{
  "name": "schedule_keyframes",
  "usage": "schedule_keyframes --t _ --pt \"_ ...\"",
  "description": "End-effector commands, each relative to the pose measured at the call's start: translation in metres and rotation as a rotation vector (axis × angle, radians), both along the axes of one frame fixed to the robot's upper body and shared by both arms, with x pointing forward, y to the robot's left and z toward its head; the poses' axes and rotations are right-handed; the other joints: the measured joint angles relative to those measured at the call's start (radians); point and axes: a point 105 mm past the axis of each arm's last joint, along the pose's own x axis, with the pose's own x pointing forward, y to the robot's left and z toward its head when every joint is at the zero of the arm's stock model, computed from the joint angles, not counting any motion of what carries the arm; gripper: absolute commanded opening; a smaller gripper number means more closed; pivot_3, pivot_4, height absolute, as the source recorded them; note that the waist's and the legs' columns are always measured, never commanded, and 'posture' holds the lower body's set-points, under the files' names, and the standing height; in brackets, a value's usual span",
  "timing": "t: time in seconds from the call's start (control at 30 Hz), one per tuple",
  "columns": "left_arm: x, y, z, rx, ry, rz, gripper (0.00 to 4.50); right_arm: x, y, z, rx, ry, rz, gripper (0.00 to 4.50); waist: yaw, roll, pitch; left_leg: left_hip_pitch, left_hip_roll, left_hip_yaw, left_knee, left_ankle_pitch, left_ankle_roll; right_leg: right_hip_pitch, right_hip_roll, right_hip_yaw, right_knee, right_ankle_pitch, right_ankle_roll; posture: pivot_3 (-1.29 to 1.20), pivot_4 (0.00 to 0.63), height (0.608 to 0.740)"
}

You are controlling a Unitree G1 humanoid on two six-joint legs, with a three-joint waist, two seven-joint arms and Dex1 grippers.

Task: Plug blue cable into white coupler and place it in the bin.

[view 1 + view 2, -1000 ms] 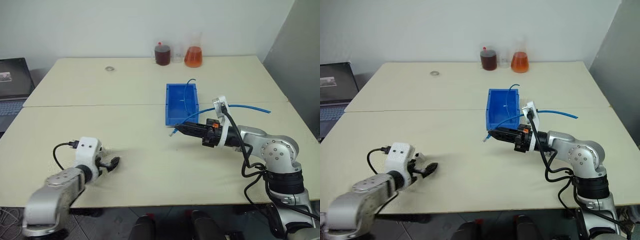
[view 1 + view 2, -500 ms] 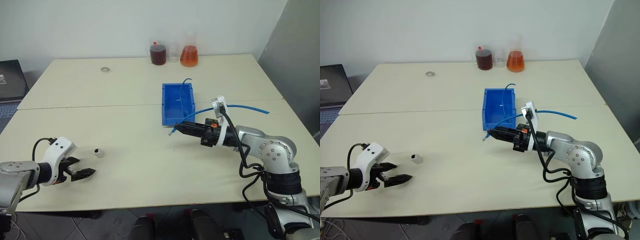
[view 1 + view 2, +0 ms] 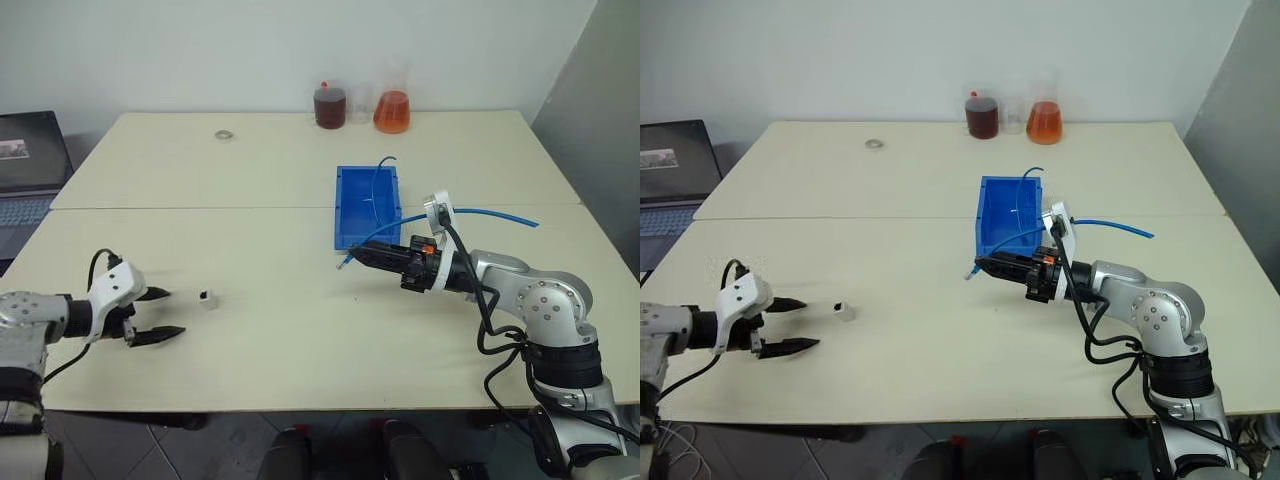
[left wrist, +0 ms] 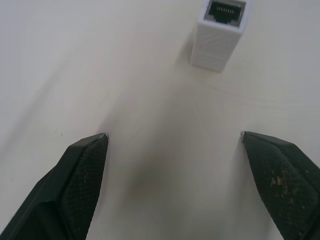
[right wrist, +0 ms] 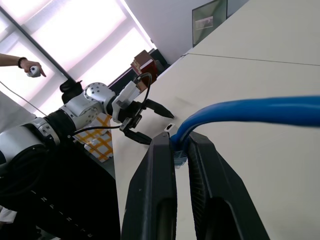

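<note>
1. Fingers of the left gripper (image 3: 162, 313) stand spread as wide as they go, empty, their tips pointing across the table (image 3: 270, 330) at the white coupler (image 3: 207, 297), which lies just ahead of them, not touched.
2. From the left wrist, the coupler (image 4: 218, 35) sits beyond the gap between the two black fingertips (image 4: 85, 155), its dark socket in plain view; the wide stance looks set to straddle the block.
3. Pinched nearly together, the right gripper (image 3: 365, 254) clamps the blue cable (image 3: 470, 212) close behind its pale plug, and the plug end (image 3: 343, 262) pokes out past the tips toward the robot's left, lifted off the table.
4. That grip near the end probably keeps the floppy cord stiff enough to aim the plug at a socket; the rest of the cable trails off to the right across the tabletop.
5. Behind the right gripper stands the bin (image 3: 350, 215), open side up, with a thin darker wire rising from it.
6. Coupler and plug lie well apart, so the joining is not yet done; picking up the coupler appears to be the step in hand.
7. Two flasks (image 3: 390, 110) of red and orange liquid and a small metal ring (image 3: 223, 133) sit at the far edge, clear of the work.
</note>
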Motion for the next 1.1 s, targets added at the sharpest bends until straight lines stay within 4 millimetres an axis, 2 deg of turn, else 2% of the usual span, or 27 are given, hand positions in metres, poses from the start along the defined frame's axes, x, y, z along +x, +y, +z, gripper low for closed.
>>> schedule_keyframes --t 0.03,0.17,0.53,0.7,0.8,0.97,1.0,1.1 --pt "0.0 -0.019 -0.014 -0.017 0.04 -0.087 4.46 -0.002 0.001 0.012 0.015 -0.052 0.002 0.09 0.002 0.0 0.0 0.0 0.0 0.0 0.0 0.0 0.0 0.0 0.0 0.0 0.0 0.0 0.0 0.0 0.15 0.74" --pt "-0.001 -0.03 -0.015 -0.038 0.046 -0.137 4.46 -0.002 0.0 0.011 0.014 -0.053 -0.002 0.09 0.003 0.0 0.0 0.0 0.0 0.0 0.0 0.0 0.0 0.0 -0.001 0.0 0.0 0.0 0.0 0.0 0.15 0.74" --pt "0.008 -0.031 -0.02 -0.015 0.053 -0.093 4.46 -0.002 0.0 0.012 0.006 -0.055 0.0 0.09 0.004 0.0 0.0 0.0 -0.001 -0.001 0.001 0.0 0.0 0.001 -0.001 -0.001 0.001 0.0 0.0 0.0 0.15 0.74" --pt "0.015 -0.04 -0.024 -0.035 0.047 -0.086 4.46 -0.002 0.0 0.012 0.003 -0.055 0.001 0.09 0.006 0.002 -0.001 0.001 -0.001 -0.001 0.001 0.0 0.0 0.001 -0.001 -0.001 0.004 0.0 0.0 0.0 0.15 0.74" --pt "0.015 -0.045 -0.025 -0.044 0.051 -0.102 4.46 -0.003 0.0 0.012 0.001 -0.056 0.001 0.09 0.007 0.002 -0.002 0.002 -0.001 -0.001 0.002 0.0 0.001 0.001 -0.001 -0.001 0.005 0.0 0.0 0.0 0.15 0.74" --pt "0.014 -0.042 -0.026 -0.035 0.064 -0.102 4.46 -0.003 -0.001 0.011 0.0 -0.055 -0.004 0.09 0.006 0.002 -0.002 0.002 -0.001 -0.001 0.002 0.0 0.001 0.001 -0.001 -0.001 0.005 0.0 0.0 0.0 0.15 0.74" --pt "0.013 -0.04 -0.026 -0.028 0.07 -0.107 4.1 -0.003 -0.001 0.011 0.0 -0.055 -0.004 0.09 0.006 0.002 -0.002 0.002 -0.001 -0.001 0.002 0.0 0.001 0.001 -0.001 -0.001 0.006 0.0 0.0 0.0 0.15 0.74" --pt "0.011 -0.039 -0.025 -0.023 0.081 -0.119 3.58 -0.003 -0.002 0.01 0.001 -0.052 -0.005 0.09 0.006 0.002 -0.002 0.002 -0.001 -0.001 0.002 0.0 0.001 0.001 -0.001 -0.001 0.006 0.0 0.0 0.0 0.15 0.74"
